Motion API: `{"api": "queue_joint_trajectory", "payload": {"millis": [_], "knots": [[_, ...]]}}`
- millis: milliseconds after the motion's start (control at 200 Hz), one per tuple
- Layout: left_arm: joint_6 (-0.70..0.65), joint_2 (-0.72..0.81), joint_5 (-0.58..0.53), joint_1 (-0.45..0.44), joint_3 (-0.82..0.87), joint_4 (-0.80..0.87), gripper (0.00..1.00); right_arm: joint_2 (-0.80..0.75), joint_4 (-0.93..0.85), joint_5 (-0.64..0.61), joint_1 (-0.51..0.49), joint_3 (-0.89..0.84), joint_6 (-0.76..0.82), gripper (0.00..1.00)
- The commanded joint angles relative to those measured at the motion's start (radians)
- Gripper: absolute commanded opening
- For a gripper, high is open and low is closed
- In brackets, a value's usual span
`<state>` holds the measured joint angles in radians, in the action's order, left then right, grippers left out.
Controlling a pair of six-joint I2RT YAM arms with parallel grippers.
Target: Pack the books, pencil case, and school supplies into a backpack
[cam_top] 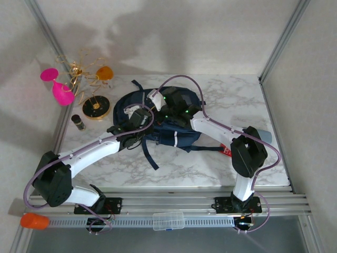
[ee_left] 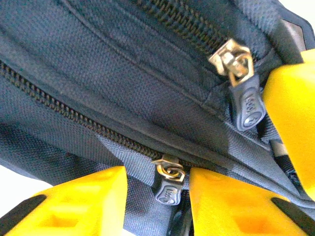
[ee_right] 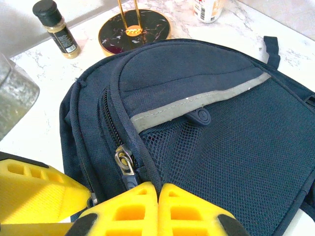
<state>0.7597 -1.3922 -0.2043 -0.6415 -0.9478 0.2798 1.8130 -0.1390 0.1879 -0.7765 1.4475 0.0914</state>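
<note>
The navy backpack (cam_top: 158,124) lies flat mid-table with both arms over its top. My left gripper (ee_left: 157,194) (cam_top: 142,116) is open, its yellow fingers (ee_left: 83,201) standing either side of a small zipper pull (ee_left: 170,187) without touching it. A second pull (ee_left: 246,105) hangs further right. My right gripper (ee_right: 158,189) (cam_top: 165,105) is shut, pinching the backpack's (ee_right: 197,98) fabric edge beside a metal zipper slider (ee_right: 123,161). A red packet (cam_top: 227,151) peeks from under the right arm, and a pale grey-blue case (cam_top: 265,135) lies behind its elbow. The books are out of view.
At the back left stand a spice bottle (cam_top: 78,122), a black-and-gold stand (cam_top: 96,108), pink glasses (cam_top: 60,89) and an orange glass (cam_top: 104,73). A clear plastic box (cam_top: 168,220) rests on the front rail. Enclosure walls close in both sides.
</note>
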Motion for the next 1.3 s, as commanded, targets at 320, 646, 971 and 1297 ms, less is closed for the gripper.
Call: {"api": "queue_joint_trajectory", "payload": {"millis": [320,646,971,1297], "knots": [[-0.173,-0.070,0.033,0.012,-0.072,-0.043,0.37,-0.028,0.133,0.051,0.005,0.038,-0.027,0.00],[-0.260,-0.044,0.041,0.040,-0.085,-0.046,0.22,-0.027,0.129,0.057,0.011,0.028,-0.024,0.00],[-0.281,0.002,0.116,0.069,-0.077,0.004,0.00,-0.032,0.118,0.072,0.020,0.026,-0.024,0.00],[-0.206,0.007,0.181,0.077,-0.072,0.007,0.00,-0.155,0.097,0.132,0.021,-0.162,0.045,0.53]]}}
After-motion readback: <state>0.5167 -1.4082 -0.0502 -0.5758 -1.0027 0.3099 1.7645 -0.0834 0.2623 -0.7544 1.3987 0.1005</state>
